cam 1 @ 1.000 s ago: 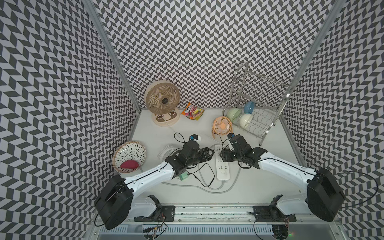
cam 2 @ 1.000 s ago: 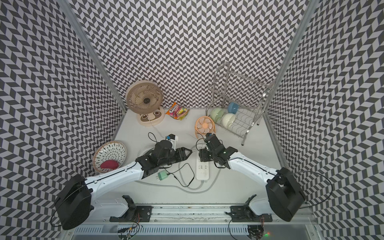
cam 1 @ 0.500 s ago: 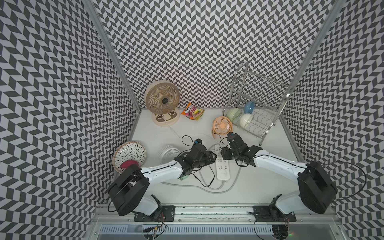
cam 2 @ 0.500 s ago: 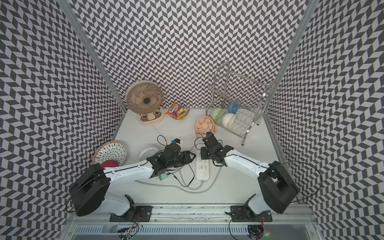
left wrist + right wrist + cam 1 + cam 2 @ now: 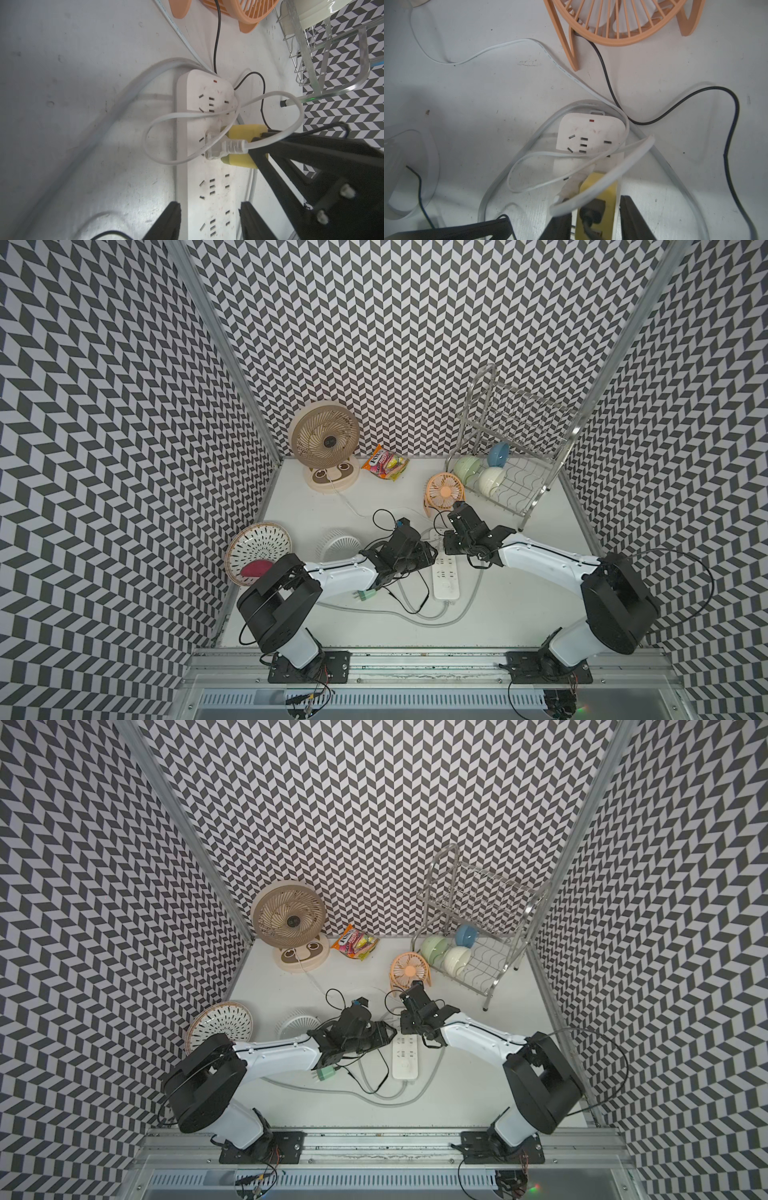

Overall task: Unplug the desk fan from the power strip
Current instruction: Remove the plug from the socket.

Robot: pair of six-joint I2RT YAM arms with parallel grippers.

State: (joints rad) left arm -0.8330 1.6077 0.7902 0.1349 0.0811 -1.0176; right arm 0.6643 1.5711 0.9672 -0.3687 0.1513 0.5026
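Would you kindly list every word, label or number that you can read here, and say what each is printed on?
No text can be read with certainty.
snack packet: large lettering, too blurred to read.
flat white cable: fine print along it, too small to read.
power strip: no text visible, only a small red mark.

Matt, scuffed white plastic power strip [image 5: 195, 87]; shiny metal wire rack [image 5: 546, 481]; smooth, smudged white tabletop [image 5: 83, 62].
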